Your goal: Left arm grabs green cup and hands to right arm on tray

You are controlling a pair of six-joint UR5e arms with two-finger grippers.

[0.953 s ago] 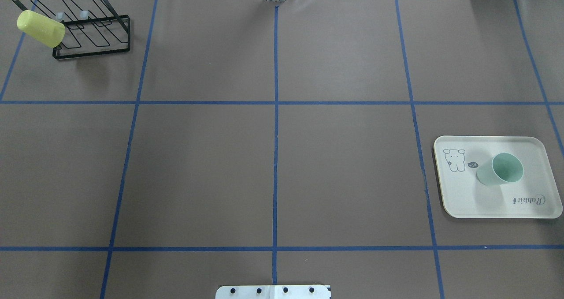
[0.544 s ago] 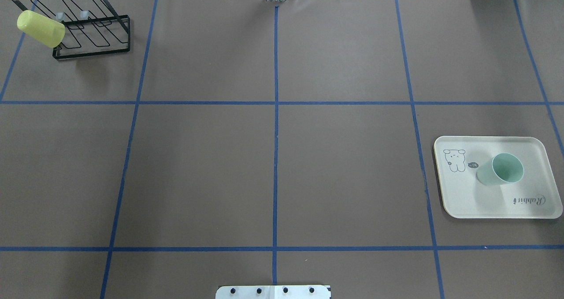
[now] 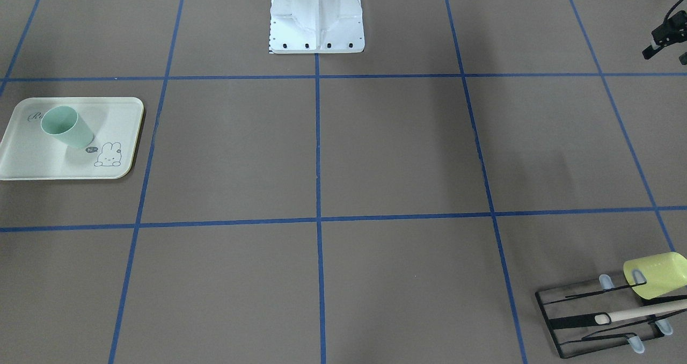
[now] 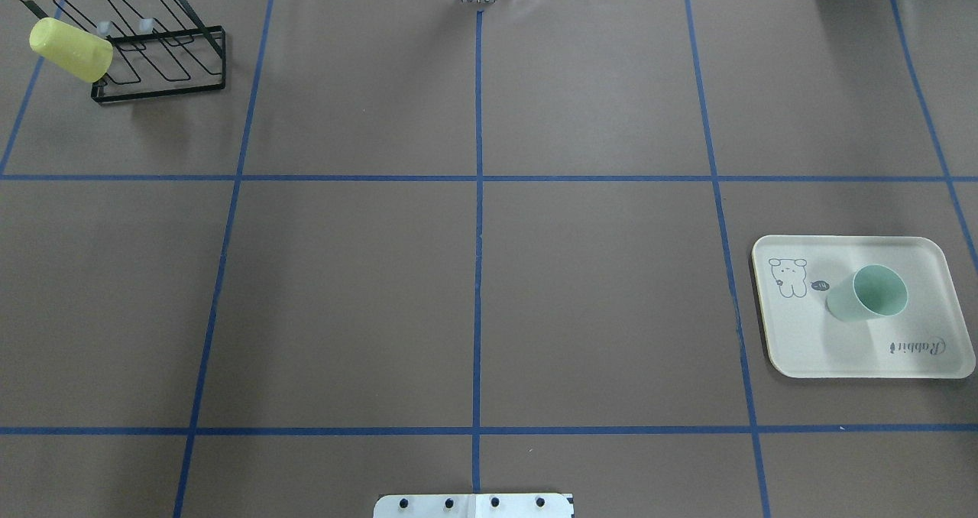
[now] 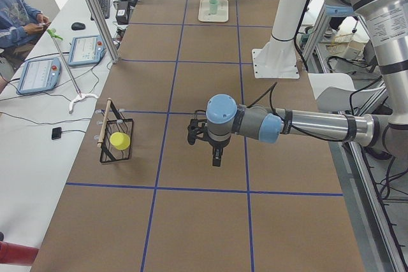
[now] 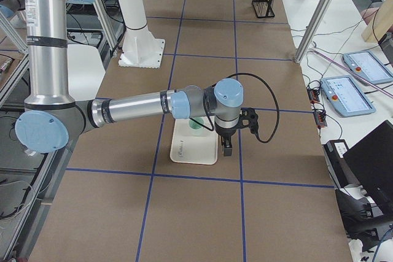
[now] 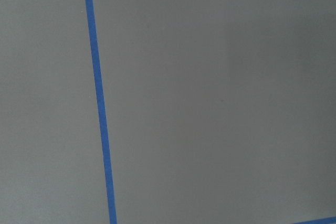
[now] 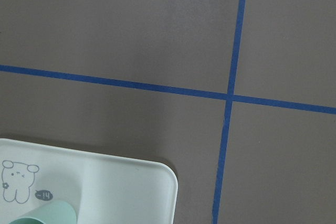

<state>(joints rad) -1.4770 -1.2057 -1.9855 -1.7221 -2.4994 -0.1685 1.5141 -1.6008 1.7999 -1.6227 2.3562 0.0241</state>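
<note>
The green cup [image 4: 867,295] stands upright, mouth up, on the tray [image 4: 810,342] at the table's right side; both also show in the front-facing view, the cup [image 3: 65,128] on the tray [image 3: 32,162]. No gripper shows in the overhead view. In the exterior right view my right gripper [image 6: 226,150] points down, high beside the cup [image 6: 196,126]; it is open. Its wrist view shows the tray's corner [image 8: 121,187] and the cup's rim [image 8: 44,214]. In the exterior left view my left gripper [image 5: 217,160] hangs over bare table; it is open.
A yellow-green cup [image 4: 70,50] hangs on a black wire rack [image 4: 164,67] at the far left corner. The robot's white base plate [image 4: 474,506] sits at the near edge. Blue tape lines grid the brown table. An operator sits at a side bench in the exterior left view.
</note>
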